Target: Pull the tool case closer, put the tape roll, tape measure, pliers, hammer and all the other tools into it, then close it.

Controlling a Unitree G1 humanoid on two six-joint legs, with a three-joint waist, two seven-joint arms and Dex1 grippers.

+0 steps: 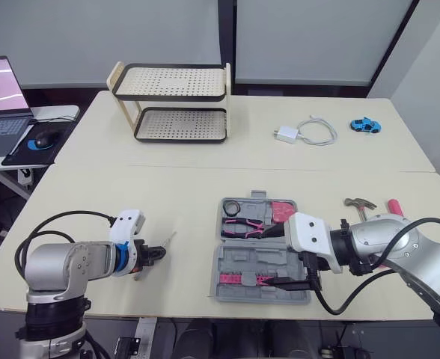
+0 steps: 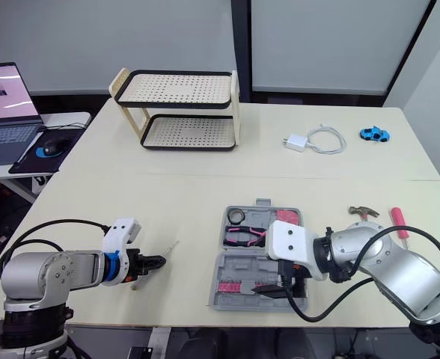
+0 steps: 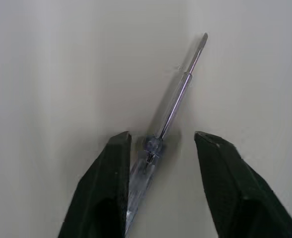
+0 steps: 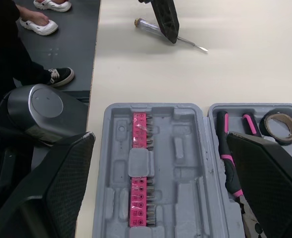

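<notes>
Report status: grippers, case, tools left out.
Left gripper open, straddling screwdriver on table. Right gripper open over open tool case. Hammer and pink-handled tool outside case.

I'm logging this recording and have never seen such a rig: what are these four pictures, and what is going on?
A two-armed humanoid robot stands at a cream table. The two wide pictures come from cameras in its head, and the close ones from a camera on each wrist. Its left hand is open, with a finger on either side of a clear-handled screwdriver lying on the table. Its right hand, also open, is over the open grey tool case, which holds pliers and a tape roll. A hammer and a pink-handled tool lie beside the case. Nothing is held.
</notes>
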